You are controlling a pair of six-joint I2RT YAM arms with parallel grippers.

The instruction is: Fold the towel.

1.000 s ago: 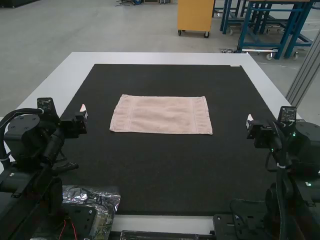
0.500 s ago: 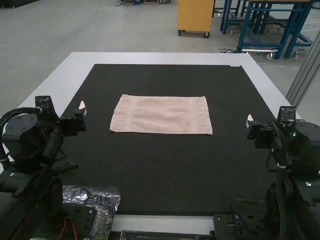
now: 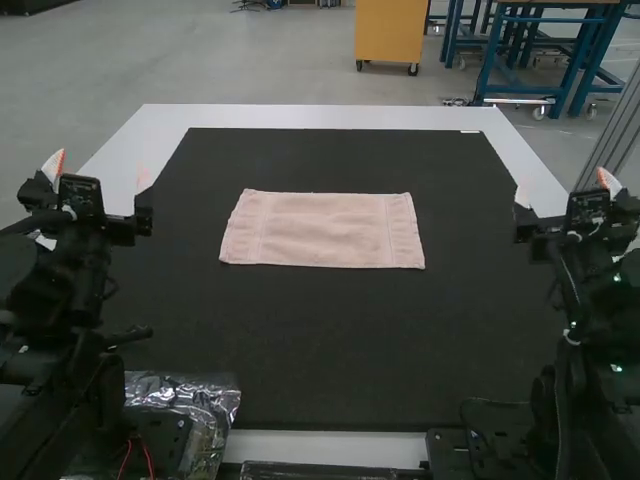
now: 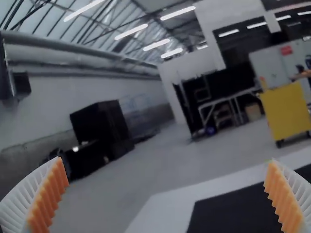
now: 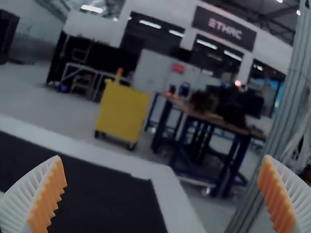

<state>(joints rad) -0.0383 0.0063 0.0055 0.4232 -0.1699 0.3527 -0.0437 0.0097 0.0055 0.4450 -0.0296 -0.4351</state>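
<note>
The pink towel (image 3: 322,230) lies spread flat as a wide rectangle near the middle of the dark mat, touched by neither gripper. My left gripper (image 3: 98,172) is raised at the left edge of the mat, away from the towel; in the left wrist view the left gripper (image 4: 165,194) stands wide open with nothing between its orange pads. At the right edge, my right gripper (image 3: 563,190) is also raised and apart from the towel. The right wrist view has the right gripper (image 5: 163,191) wide open too, with nothing held.
A dark mat (image 3: 330,350) covers most of the white table (image 3: 320,116). Crumpled silvery plastic (image 3: 205,395) lies by the left arm's base at the near edge. A metal post (image 3: 612,140) rises beyond the table's right side.
Both grippers have stayed open, their fingers still spread far apart. The wrists of both arms have shifted a little and tipped up. The towel has stayed in place.
</note>
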